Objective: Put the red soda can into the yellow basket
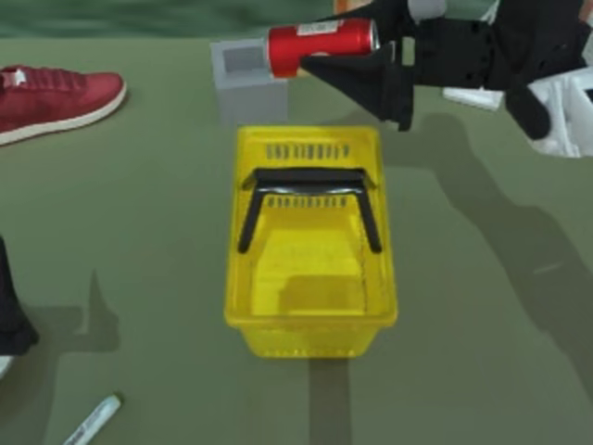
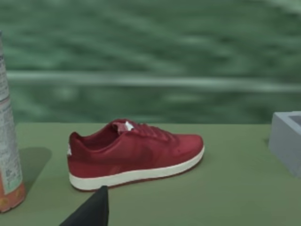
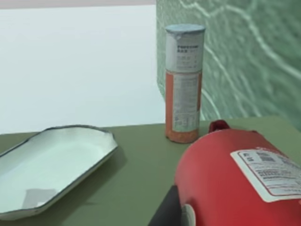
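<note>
Above table's far side, right gripper (image 1: 366,51) grips red soda can (image 1: 320,44) sideways.

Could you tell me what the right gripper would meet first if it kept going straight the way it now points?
Holding the red soda can, the right gripper points toward the table's left; the grey box lies first that way, though it may pass above it.

red cylindrical soda can (image 3: 235,188): white label with dark print and a barcode-like block, too small to read.
tall orange-and-white cylindrical canister (image 3: 184,82): lines of dark print, unreadable.
</note>
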Robot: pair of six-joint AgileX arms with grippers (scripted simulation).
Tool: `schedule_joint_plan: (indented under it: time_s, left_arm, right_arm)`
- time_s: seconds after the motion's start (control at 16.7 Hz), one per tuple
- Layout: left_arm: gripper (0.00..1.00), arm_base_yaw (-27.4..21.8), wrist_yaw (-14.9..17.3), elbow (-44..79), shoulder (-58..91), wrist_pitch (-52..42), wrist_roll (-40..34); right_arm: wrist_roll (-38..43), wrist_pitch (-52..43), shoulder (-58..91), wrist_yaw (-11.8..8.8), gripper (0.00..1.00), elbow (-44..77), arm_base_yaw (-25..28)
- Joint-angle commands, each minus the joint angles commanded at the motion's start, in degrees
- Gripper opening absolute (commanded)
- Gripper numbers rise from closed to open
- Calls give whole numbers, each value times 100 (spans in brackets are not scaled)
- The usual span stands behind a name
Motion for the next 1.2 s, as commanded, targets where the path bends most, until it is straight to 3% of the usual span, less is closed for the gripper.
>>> schedule_joint_plan:
  time_s: [0.12, 0.54, 0.96, 1.2]
  left_arm:
    - [100, 0, 0, 0, 0, 0, 0]
    - [100, 0, 0, 0, 0, 0, 0]
    - [100, 0, 0, 0, 0, 0, 0]
    - [100, 0, 0, 0, 0, 0, 0]
  right_arm:
    - [63, 179, -70, -120, 0, -92, 17]
    - [68, 264, 46, -124, 0, -95, -8]
    - [46, 1779, 1169, -107, 0, -462, 34]
    - [36, 1983, 1336, -98, 0, -532, 43]
